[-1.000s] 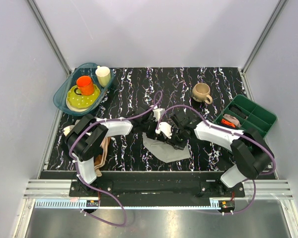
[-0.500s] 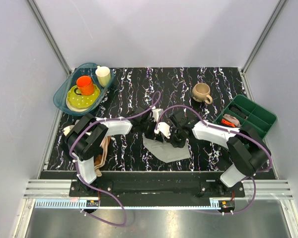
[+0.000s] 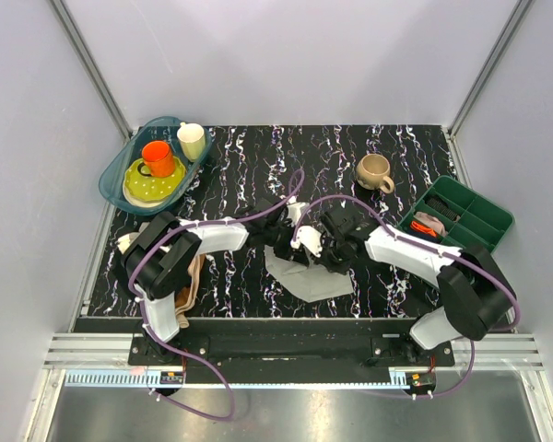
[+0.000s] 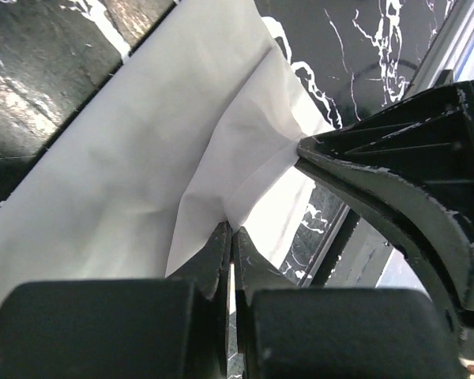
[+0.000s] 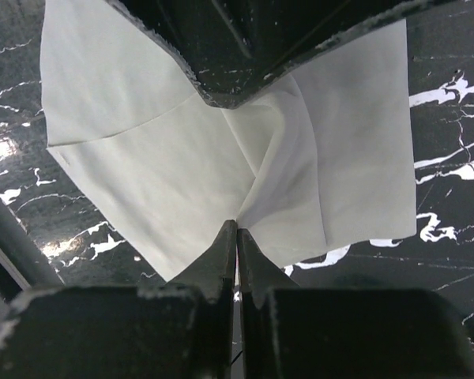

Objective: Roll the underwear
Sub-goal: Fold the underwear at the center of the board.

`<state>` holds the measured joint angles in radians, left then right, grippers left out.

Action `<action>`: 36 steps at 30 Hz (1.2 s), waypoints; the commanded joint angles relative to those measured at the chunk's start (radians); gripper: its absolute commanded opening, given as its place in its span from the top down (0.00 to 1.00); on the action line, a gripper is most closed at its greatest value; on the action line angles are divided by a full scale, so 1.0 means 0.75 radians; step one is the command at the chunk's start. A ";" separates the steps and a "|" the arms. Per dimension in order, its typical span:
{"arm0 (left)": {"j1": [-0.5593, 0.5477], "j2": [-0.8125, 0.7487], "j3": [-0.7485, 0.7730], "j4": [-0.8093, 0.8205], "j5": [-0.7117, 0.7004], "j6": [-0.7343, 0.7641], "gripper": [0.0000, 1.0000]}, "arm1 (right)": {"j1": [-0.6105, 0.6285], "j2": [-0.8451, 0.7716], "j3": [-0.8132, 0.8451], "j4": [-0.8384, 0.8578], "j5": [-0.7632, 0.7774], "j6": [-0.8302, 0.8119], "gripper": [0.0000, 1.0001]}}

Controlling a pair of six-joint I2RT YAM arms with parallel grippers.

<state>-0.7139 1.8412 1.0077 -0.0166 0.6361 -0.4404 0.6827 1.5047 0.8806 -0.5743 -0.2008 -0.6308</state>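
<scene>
The underwear (image 3: 321, 285) runs diagonally, far-left to near-right; we see the left gripper (image 4: 231, 230) and right gripper (image 5: 237, 226) pinching it.

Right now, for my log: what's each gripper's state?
Left gripper: closed, pinching a fold of the underwear.
Right gripper: closed, pinching the same underwear.

— The arms, then?
— Left arm (image 3: 217, 237) and right arm (image 3: 401, 247) alike: white shells between bulky black joints; black bases at six o'clock; purple cables (image 3: 300, 184) looping off each toward twelve o'clock.
— And the ends?
— Left gripper (image 4: 231, 229): matte black, wedge-shaped fingers (image 4: 209, 264), edges scuffed pale; right gripper (image 5: 235, 225) matches.
</scene>
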 commanded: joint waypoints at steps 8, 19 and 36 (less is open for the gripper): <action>-0.067 -0.133 0.047 -0.017 0.130 0.055 1.00 | -0.006 -0.210 0.004 -0.248 -0.037 -0.175 0.96; -0.185 -0.119 0.041 -0.064 0.140 0.045 1.00 | -0.014 -0.343 -0.115 -0.363 -0.123 -0.351 0.96; -0.243 -0.070 -0.002 -0.049 0.148 0.002 0.65 | -0.033 -0.321 -0.142 -0.396 -0.186 -0.409 0.65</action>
<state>-0.8848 1.7981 1.0092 -0.0814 0.7101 -0.4236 0.6746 1.2915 0.7506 -0.8185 -0.2844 -0.9096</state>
